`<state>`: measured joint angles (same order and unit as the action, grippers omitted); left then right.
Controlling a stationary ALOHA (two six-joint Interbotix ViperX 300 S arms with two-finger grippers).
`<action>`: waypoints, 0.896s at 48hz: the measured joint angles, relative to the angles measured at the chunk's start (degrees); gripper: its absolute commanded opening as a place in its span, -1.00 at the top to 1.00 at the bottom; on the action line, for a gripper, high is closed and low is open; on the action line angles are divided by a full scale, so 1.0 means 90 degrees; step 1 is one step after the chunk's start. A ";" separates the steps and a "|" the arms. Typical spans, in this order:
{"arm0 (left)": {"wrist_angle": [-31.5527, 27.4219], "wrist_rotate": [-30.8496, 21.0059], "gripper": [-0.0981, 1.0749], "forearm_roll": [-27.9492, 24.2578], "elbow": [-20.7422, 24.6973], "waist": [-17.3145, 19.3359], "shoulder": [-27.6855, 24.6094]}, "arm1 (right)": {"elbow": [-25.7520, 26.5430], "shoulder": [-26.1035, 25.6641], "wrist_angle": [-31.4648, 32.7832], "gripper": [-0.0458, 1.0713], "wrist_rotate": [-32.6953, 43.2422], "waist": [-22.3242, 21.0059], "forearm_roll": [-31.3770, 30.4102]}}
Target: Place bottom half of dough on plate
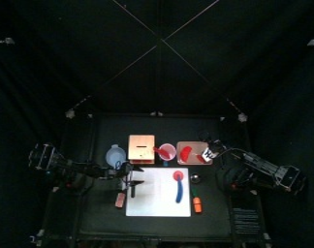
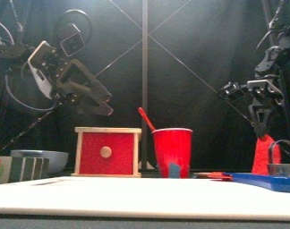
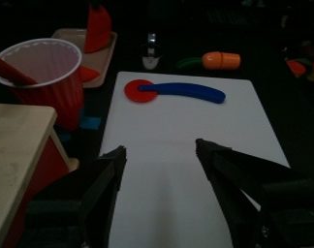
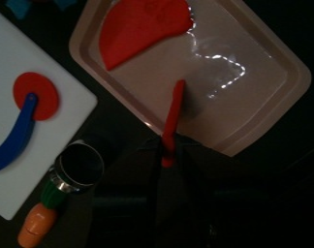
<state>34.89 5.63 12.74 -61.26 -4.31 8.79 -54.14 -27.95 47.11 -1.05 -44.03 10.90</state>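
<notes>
Dough, the other half of dough (image 4: 144,31), lies flat in one corner of the plate (image 4: 257,97), its rounded edge near the rim; the rest of the plate is bare. The bottom half, seen edge-on, seems pinched in the right hand (image 4: 171,160), jaws partly parted. The left hand (image 3: 160,179) hovers open and empty over the white board's (image 3: 172,126) clear near end.

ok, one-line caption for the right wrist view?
Red dough half lying on the pale plate, beside the white board carrying a red-and-blue pizza cutter.
</notes>
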 measured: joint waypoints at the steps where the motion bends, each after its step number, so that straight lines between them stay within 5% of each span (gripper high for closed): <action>1: 0.0000 0.0000 -0.75 0.0000 -0.0010 0.0010 0.0000 | 0.0000 0.0059 -0.0049 -0.20 0.0000 -0.0010 -0.0029; 16: 0.0000 0.0000 -0.75 0.0000 0.0000 0.0068 0.0000 | 0.0176 0.0254 -0.0410 -0.47 0.0273 -0.0186 -0.0947; 29: -0.0010 0.0000 -0.75 0.0059 0.0000 0.0088 -0.0010 | 0.0264 0.0469 -0.0576 -0.60 0.0293 -0.0244 -0.1045; 35: 0.0000 0.0010 -0.75 0.0059 -0.0010 0.0098 -0.0010 | 0.0283 0.0127 -0.0615 -0.60 0.0303 -0.0215 -0.0869; 43: 0.0000 0.0010 -0.75 0.0059 0.0000 0.0098 -0.0010 | 0.0098 -0.1113 -0.1162 -0.60 0.0234 0.0078 -0.0146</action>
<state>34.89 5.71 13.27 -61.26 -3.43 8.70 -53.26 -37.97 36.65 1.05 -43.33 9.58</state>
